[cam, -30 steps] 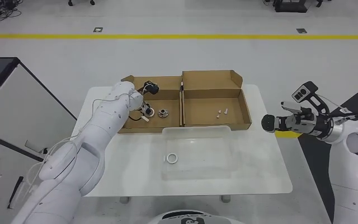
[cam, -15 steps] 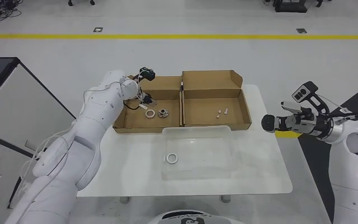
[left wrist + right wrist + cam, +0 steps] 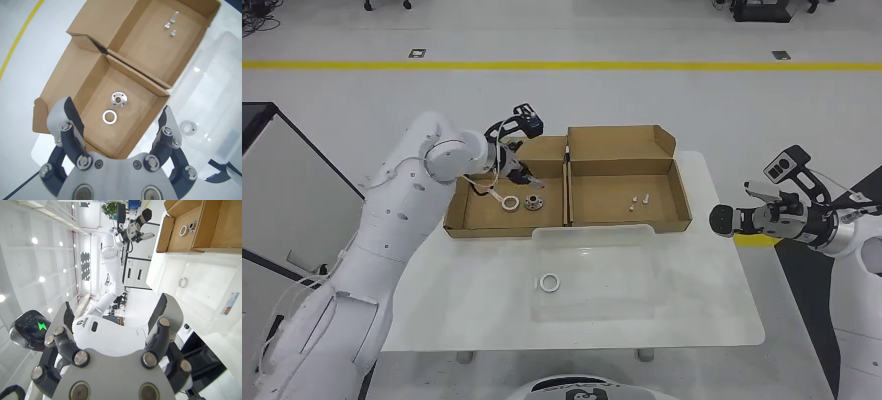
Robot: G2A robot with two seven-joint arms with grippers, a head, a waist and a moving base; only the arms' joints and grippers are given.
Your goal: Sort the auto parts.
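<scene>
A flat metal washer (image 3: pixel 511 204) (image 3: pixel 109 117) and a metal flange (image 3: pixel 533 202) (image 3: pixel 119 99) lie side by side on the floor of the left cardboard box (image 3: pixel 457 210). The right cardboard box (image 3: pixel 622 140) holds three small bolts (image 3: pixel 639 201) (image 3: pixel 171 26). A white ring (image 3: pixel 549 283) (image 3: pixel 188 128) rests in the clear plastic bin (image 3: pixel 592 232). My left gripper (image 3: pixel 525 178) (image 3: pixel 117 107) hangs open and empty above the left box, over the washer and flange. My right gripper (image 3: pixel 722 218) (image 3: pixel 115 301) is open and empty, off the table's right edge.
The two boxes stand side by side at the back of the white table (image 3: pixel 712 300), with the bin directly in front of them. Bare tabletop lies to the left and right of the bin. A dark-framed panel (image 3: pixel 282 180) stands left of the table.
My left gripper has risen out of the left box and swung toward the box's back right, turning its wrist. The right arm and the parts have not moved.
</scene>
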